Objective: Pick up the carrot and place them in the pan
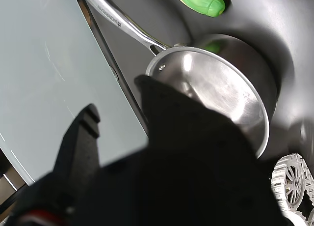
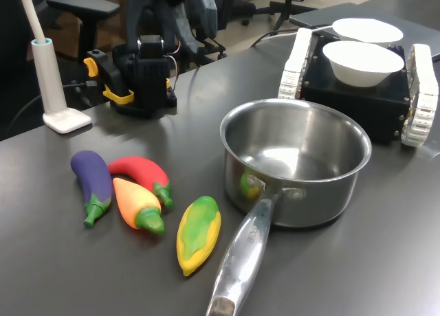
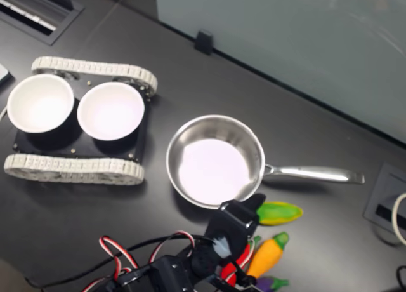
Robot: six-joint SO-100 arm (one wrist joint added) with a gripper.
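Stainless steel fills part of the wrist view: we're looking down at the big shiny round saucepan (image 1: 221, 83) with its long metal handle, nothing in it. The black fingers (image 1: 117, 118) stand narrowly apart with nothing between them, and a yellow-green toy corn cob (image 1: 201, 0) peeks in at the edge.

In the first exterior view, the toys lie in a neat row on the dark grey worktop (image 2: 82, 275) at the first exterior view's left of the pan, probably so each can be grabbed separately. The plump orange plastic carrot with a green stem (image 2: 137, 204) sits between the purple eggplant (image 2: 93, 182) and the corn cob, touching the red chili pepper (image 2: 141, 172).

In the second exterior view, we see the arm raised, its fingers hovering well above the pan's near rim, beside the carrot. Two white bowls (image 3: 111, 111) rest on a tracked base, close together.
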